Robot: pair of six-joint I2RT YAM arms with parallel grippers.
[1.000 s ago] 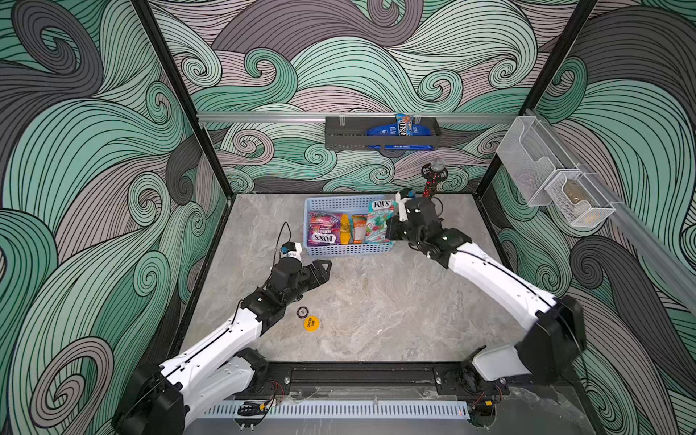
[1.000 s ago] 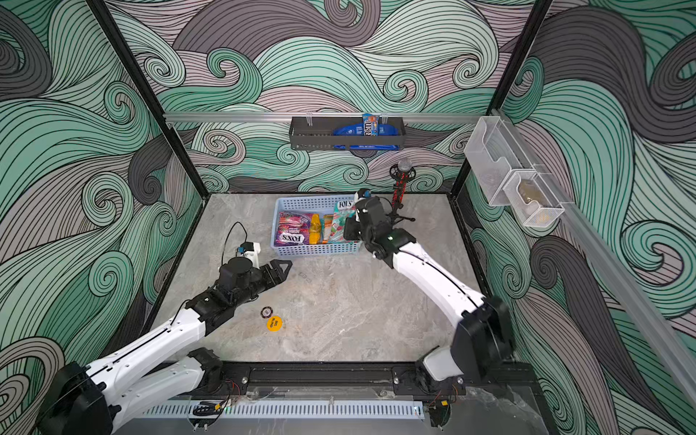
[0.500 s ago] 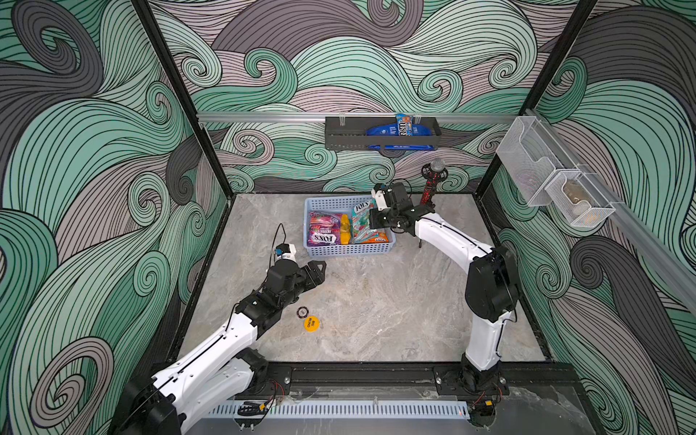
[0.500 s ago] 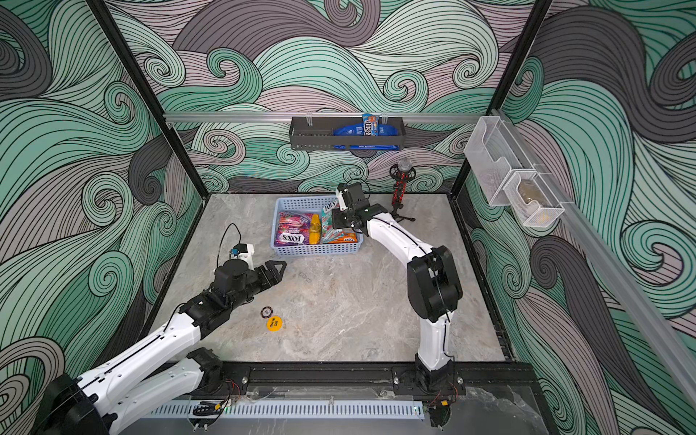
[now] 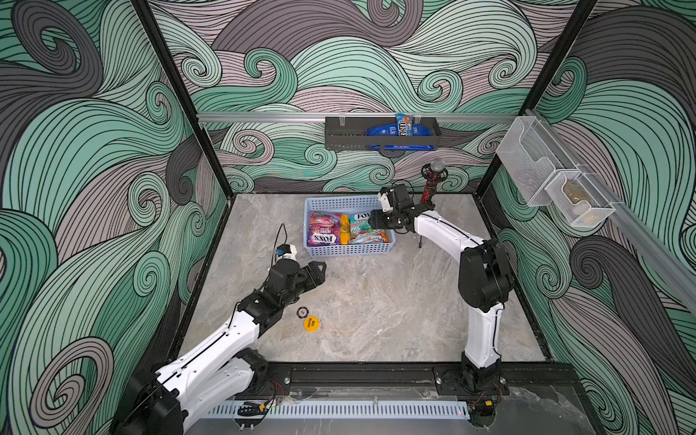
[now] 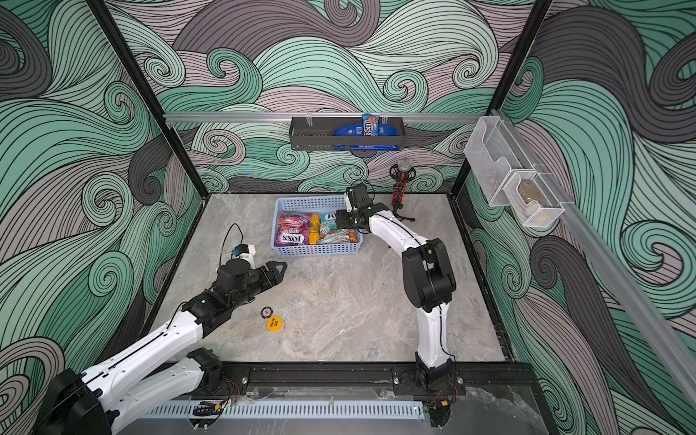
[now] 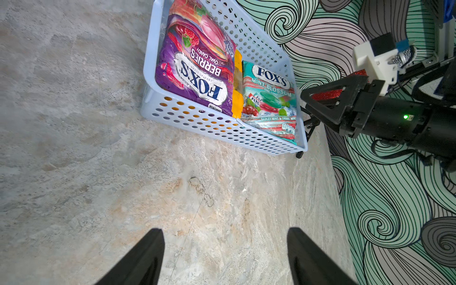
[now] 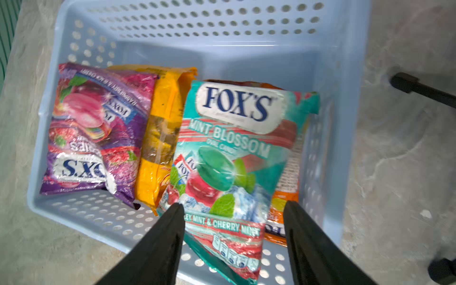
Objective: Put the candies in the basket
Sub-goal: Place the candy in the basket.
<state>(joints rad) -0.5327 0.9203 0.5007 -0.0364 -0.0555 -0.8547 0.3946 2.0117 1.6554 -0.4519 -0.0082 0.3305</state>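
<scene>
On the black slotted base rail, the left arm and right arm pair glossy white link shells with chunky black joints and white wrist camera blocks. Far from that rail, the left gripper and right gripper are black, with triangular open-framed fingers.

Swirling green, grey and mauve wave-pattern walls, grey marbled floor, black corner posts, silver wall rail

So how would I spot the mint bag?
Find the light blue basket at the back of the marble table. At its end under the right gripper, the mint bag lies on top. It alone reads MINT BLOSSOM, teal with red stripes, unlike the yellow bag and purple bag alongside.
</scene>
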